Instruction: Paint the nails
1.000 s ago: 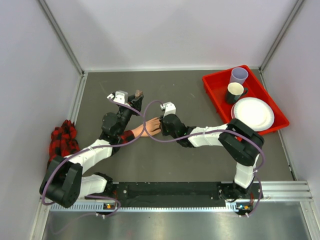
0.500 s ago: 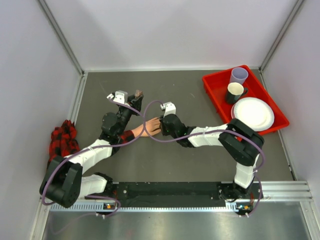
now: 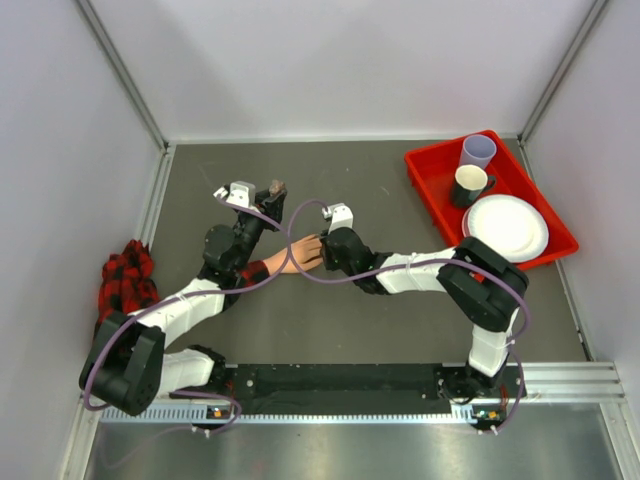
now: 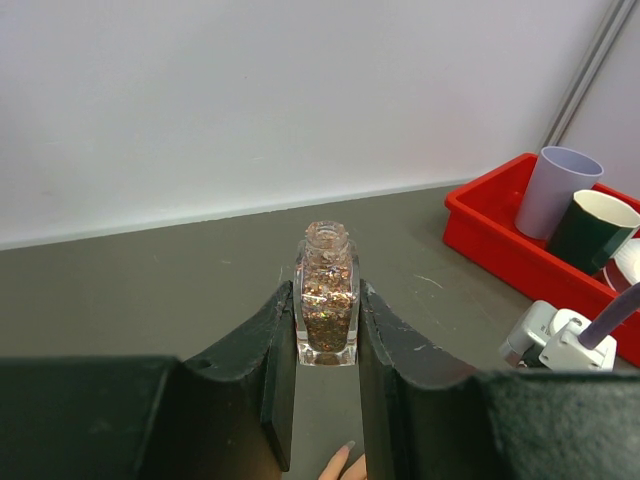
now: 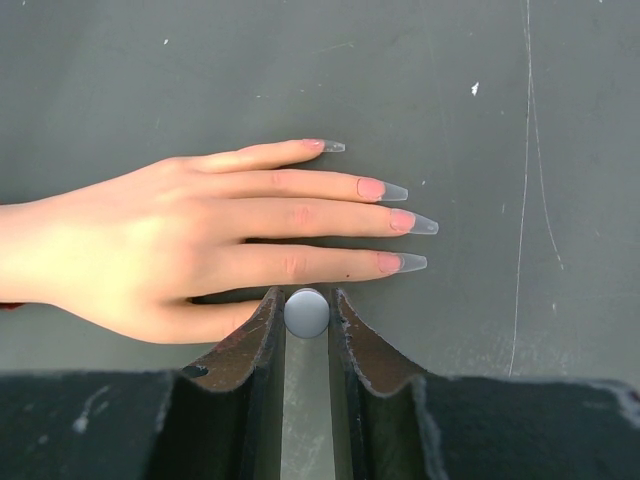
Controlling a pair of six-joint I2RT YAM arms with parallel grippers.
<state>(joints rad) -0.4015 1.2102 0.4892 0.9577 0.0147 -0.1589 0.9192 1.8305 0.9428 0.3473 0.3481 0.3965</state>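
A peach mannequin hand lies palm down on the grey table, its fingers pointing right. Its long clear-tipped nails show pink at the base. In the top view the hand lies between both arms, with a red-and-black plaid sleeve trailing left. My right gripper hovers over the thumb side of the hand and is shut on a round grey brush cap, seen end-on. My left gripper is shut on an uncapped bottle of glitter nail polish, held upright behind the hand; two fingertips show below it.
A red tray at the back right holds a lilac cup, a dark mug and a white plate. Grey walls close in the table on three sides.
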